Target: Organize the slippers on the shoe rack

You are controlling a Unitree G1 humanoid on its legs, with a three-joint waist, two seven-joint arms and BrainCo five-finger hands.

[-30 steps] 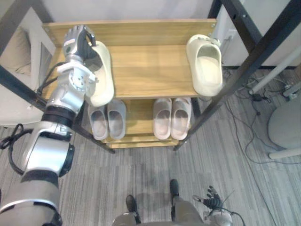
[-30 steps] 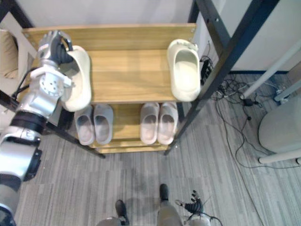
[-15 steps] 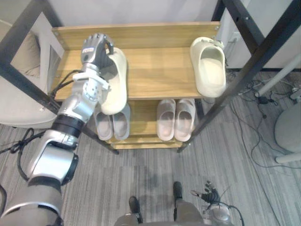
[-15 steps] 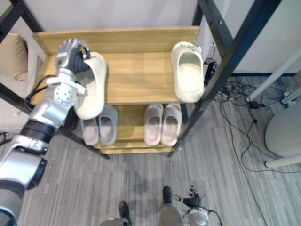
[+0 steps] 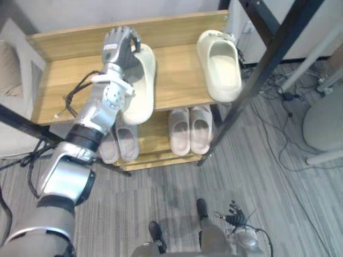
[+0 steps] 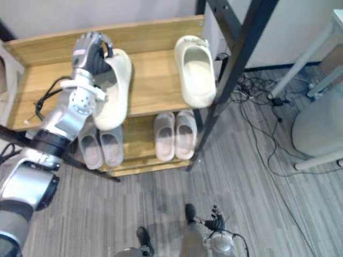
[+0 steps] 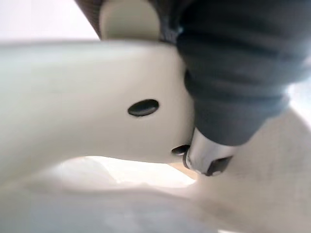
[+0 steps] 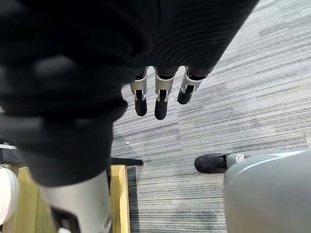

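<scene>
Fingers of the left robot hand (image 5: 119, 47) clamp the far end of one cream slipper (image 5: 140, 92) above the top shelf (image 5: 61, 88), well apart from the second slipper (image 5: 220, 64); right robot hand (image 8: 160, 103) dangles loose-fingered over the floor (image 8: 252, 92).

A black metal post (image 5: 260, 75) slants across grey striped carpet (image 5: 278, 182). Just right of the post, black cables (image 5: 289, 96) tangle on the carpet. Further right stands a pale rounded seat (image 5: 324, 126). Well left of the post lies a beige cushion (image 5: 9, 59).
</scene>
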